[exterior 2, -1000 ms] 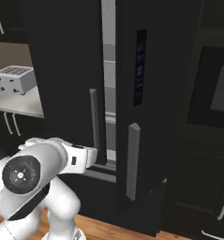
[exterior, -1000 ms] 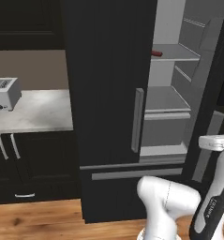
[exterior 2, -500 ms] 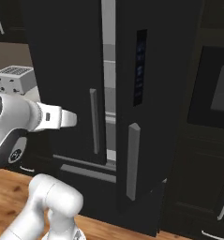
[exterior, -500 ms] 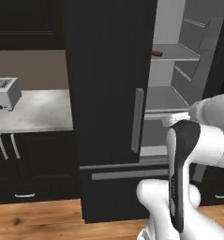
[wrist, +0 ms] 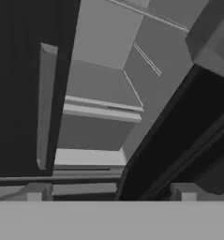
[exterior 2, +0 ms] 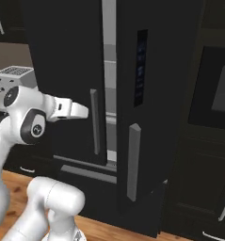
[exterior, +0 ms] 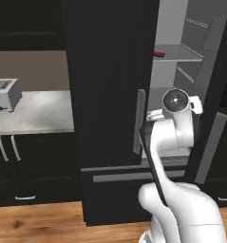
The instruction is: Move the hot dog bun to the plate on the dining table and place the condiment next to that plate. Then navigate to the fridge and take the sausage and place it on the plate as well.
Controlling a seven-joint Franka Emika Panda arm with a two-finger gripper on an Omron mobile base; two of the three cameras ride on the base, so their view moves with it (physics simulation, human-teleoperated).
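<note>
The tall black fridge (exterior: 110,90) (exterior 2: 161,94) stands right in front of me, its right door swung open on a pale grey interior (wrist: 99,84) with shelves. On an upper shelf lies the small dark red sausage (exterior: 158,54). My gripper (exterior 2: 84,112) (exterior: 155,114) is raised to mid-fridge height at the door gap, well below the sausage's shelf. In the hand view its two tips stand wide apart, so the gripper (wrist: 108,192) is open and holds nothing. The hot dog bun, the plate, the condiment and the dining table are out of view.
A grey vertical handle (exterior: 140,121) (wrist: 45,103) runs down the closed left door beside the hand. The open door (exterior: 214,118) juts out at the right. A toaster (exterior: 4,95) sits on the wall counter (exterior: 43,116) to the left. Black cabinets with an oven (exterior 2: 217,94) stand to the right.
The arm has unfolded from low near the base and risen in front of the fridge, bringing the hand up to the opening. The gripper has stayed open. The base has not moved.
</note>
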